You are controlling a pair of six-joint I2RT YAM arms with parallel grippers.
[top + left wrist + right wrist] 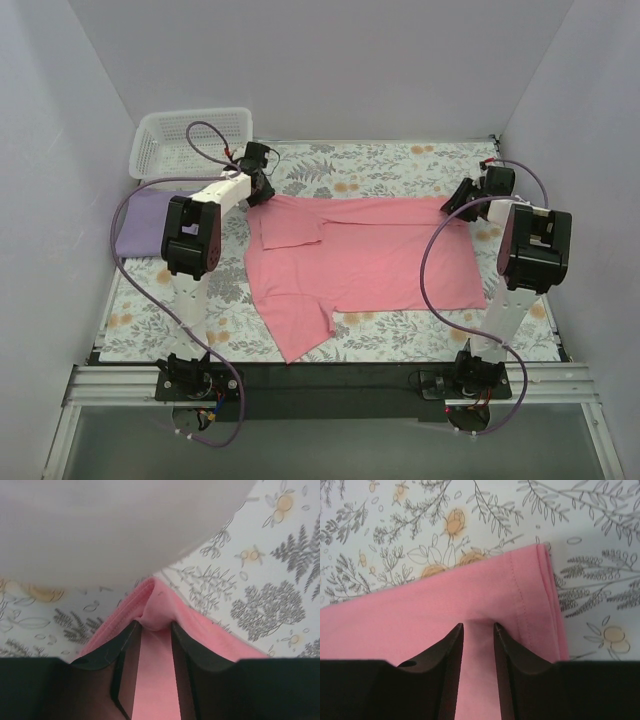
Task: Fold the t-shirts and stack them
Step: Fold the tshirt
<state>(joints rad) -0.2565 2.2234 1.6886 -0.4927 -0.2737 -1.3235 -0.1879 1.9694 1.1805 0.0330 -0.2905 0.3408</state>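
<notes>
The salmon-pink t-shirt lies spread on the floral tablecloth, its far edge folded over toward me and one sleeve pointing to the front left. My left gripper is at the shirt's far left corner. In the left wrist view the gripper is opening at a bunched fold of pink cloth. My right gripper is at the far right corner. In the right wrist view the gripper is part open over the pink cloth near its hemmed edge. The lavender-purple t-shirt lies folded at the left, partly behind my left arm.
A white lattice basket stands at the back left corner, just beyond the lavender shirt. The floral tablecloth covers the table. Grey walls close in the back and both sides. Purple cables loop off both arms.
</notes>
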